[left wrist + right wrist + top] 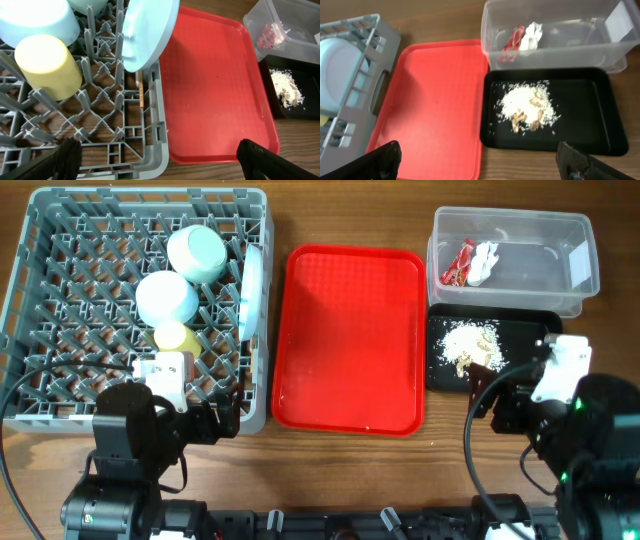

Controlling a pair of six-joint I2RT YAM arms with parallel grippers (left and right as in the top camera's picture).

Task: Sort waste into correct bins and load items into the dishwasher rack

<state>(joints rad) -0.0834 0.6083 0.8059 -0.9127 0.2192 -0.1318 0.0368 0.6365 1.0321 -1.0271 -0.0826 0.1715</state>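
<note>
The grey dishwasher rack (30, 310) holds two pale blue-green bowls (196, 252) (166, 298), a yellow cup (177, 336) and a pale plate (250, 290) standing on edge. In the left wrist view a thin wooden stick (141, 90) lies in the rack by the plate (150, 30). The fork is not visible. The clear tub (530, 275) holds the red wrapper (458, 265) and white tissue (485, 262). The black tray (530, 330) holds rice scraps (470, 345). My left gripper (160, 160) is open and empty over the rack's near right corner. My right gripper (482, 162) is open and empty at the black tray's near edge.
The red serving tray (350, 340) lies between the rack and the bins, with nothing on it. It also shows in the right wrist view (435, 100). Bare wooden table (450, 470) runs along the front edge, near both arms.
</note>
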